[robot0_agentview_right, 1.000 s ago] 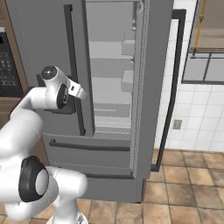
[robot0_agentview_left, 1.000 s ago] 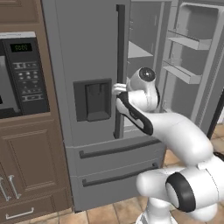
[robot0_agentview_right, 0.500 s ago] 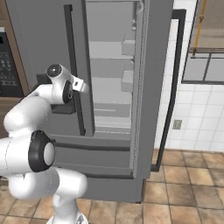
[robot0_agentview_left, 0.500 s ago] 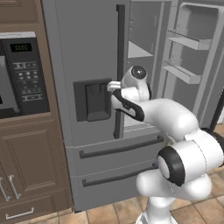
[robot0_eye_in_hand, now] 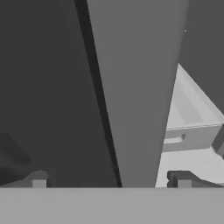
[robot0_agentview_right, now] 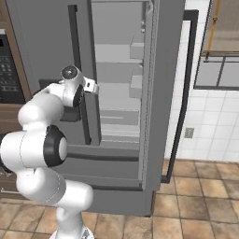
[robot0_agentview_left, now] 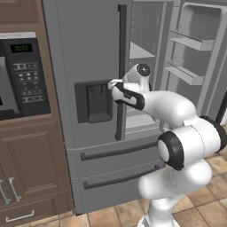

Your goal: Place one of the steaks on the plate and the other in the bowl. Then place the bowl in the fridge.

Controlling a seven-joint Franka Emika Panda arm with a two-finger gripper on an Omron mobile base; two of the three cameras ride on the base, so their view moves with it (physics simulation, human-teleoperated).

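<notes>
Kitchen floor tiled; fridge stands with right door swung wide. Fingers spread fully, holding nothing, straddling the left door's edge by its dark vertical handle.

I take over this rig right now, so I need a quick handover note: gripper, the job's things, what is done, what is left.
Gripper: open, holding nothing, close to the edge of the fridge's left door.
Fridge: right door swung wide open, shelves showing; left door shut.
Steaks, plate and bowl are not in sight from here, so I cannot tell whether either steak has been placed.
Left: confirm the steaks are placed and get the bowl onto a fridge shelf.
</notes>
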